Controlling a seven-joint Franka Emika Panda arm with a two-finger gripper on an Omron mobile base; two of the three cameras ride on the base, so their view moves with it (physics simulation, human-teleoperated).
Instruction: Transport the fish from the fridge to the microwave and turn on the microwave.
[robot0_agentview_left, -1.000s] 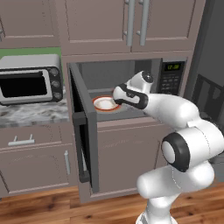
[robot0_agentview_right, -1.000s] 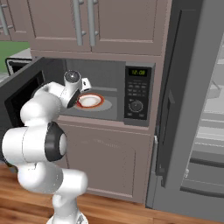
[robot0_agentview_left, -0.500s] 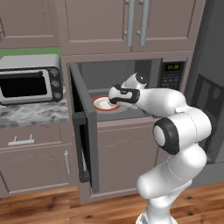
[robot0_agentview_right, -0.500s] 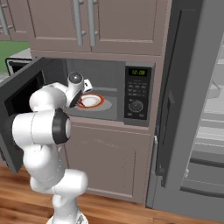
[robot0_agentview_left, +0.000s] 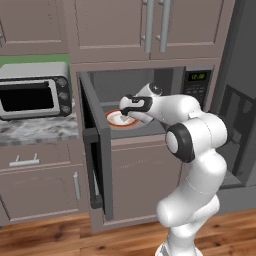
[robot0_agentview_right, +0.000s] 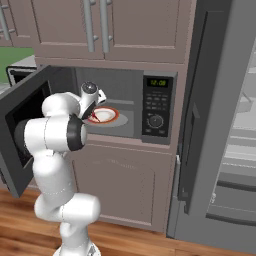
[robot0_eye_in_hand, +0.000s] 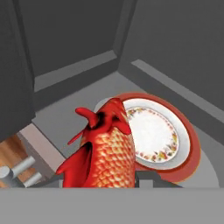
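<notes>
jaws clamped on fish (robot0_eye_in_hand: 103, 153) | over plate (robot0_eye_in_hand: 183, 144), seemingly bare | inside open microwave (robot0_agentview_right: 150, 105)

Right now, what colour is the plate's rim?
Red-orange around a white plate with a speckled inner ring, clearest in the hand view.

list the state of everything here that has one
fish: held in the gripper, above the plate
gripper: shut on the fish, inside the microwave
microwave: door open, display lit
plate: empty, on the microwave floor
fridge: door open
toaster oven: door closed
</notes>
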